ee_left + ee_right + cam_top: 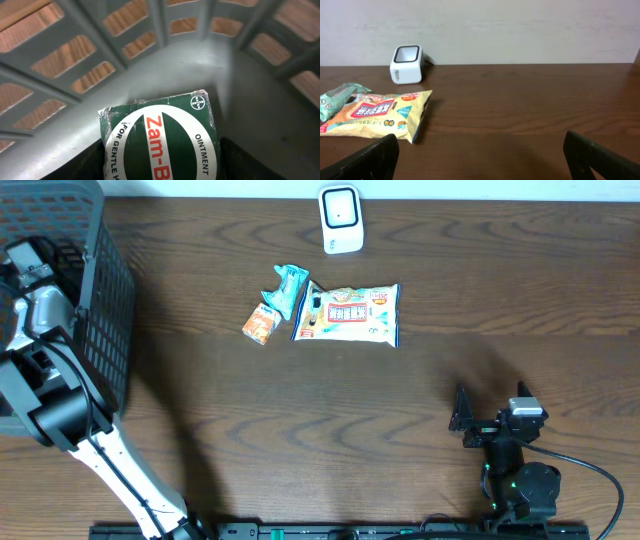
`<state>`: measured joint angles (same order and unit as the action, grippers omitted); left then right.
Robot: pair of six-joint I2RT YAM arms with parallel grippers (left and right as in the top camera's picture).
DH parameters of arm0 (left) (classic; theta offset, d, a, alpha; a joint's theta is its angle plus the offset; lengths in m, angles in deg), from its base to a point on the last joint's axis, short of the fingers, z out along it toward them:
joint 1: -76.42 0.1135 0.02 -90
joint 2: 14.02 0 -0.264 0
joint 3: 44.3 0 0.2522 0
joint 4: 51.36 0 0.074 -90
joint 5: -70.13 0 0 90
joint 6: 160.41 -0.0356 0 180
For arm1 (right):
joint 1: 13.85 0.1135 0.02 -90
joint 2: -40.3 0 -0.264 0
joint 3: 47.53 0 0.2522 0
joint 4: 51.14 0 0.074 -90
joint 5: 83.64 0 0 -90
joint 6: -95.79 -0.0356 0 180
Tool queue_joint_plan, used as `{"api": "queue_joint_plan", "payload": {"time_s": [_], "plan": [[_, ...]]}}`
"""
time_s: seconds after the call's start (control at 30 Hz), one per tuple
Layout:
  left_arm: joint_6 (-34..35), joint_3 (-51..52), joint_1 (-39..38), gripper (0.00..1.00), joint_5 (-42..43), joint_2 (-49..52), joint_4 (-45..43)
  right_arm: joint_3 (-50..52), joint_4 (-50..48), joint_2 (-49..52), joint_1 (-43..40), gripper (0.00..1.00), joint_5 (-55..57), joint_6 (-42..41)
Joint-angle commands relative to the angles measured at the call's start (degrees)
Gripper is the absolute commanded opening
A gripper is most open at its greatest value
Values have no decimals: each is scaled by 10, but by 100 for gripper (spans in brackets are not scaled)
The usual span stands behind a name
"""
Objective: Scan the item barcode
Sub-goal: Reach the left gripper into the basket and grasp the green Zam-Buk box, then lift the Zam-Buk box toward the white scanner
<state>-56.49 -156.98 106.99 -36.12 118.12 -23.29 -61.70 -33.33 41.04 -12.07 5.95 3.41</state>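
- Ointment box (160, 140), green with a white oval label, lies flat on the floor of the grey basket (100, 270) at the upper left of the overhead frame. The overhead view does not show it; only the left wrist view does.
- Its long axis runs from the bottom edge of the left wrist frame up toward the basket wall, tilted slightly. The left gripper (162, 152) straddles it, one dark finger along each long side.
- The fingers stand just beside the box's edges. They press on it and grip it.
- The left arm rises from the lower left of the overhead frame, bends over the basket rim and points its wrist down inside. It is the nearer arm by far.
- Mid-frame lie a small orange carton (261, 324), a teal packet (290, 285) and a yellow snack bag (350, 313).
- The white scanner (341, 218) stands at upper centre, well apart from the basket. The box would have to be lifted out and carried rightward to it.
- The right gripper (492, 425) sits low at the lower right with its jaws wide apart and empty, facing the scanner.
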Motion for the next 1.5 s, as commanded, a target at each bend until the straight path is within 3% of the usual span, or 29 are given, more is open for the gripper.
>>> {"api": "queue_joint_plan", "payload": {"time_s": [0.0,0.33,0.87,1.0,1.13,1.3,1.47], "plan": [[1,3,12,50,-14,3,18,1,2,-2,-3,99,1,-3],[3,3,10,49,9,-101,41,1,2,-2,-3,99,1,-3],[45,3,3,49,319,-413,82,1,2,-2,-3,99,1,-3],[50,3,-31,49,399,-465,83,1,2,-2,-3,99,1,-3],[48,3,-98,49,404,-479,89,1,2,-2,-3,99,1,-3],[-47,4,-207,49,390,-450,106,1,2,-2,-3,99,1,-3],[-178,4,-296,49,301,-391,151,1,2,-2,-3,99,1,-3]]}}
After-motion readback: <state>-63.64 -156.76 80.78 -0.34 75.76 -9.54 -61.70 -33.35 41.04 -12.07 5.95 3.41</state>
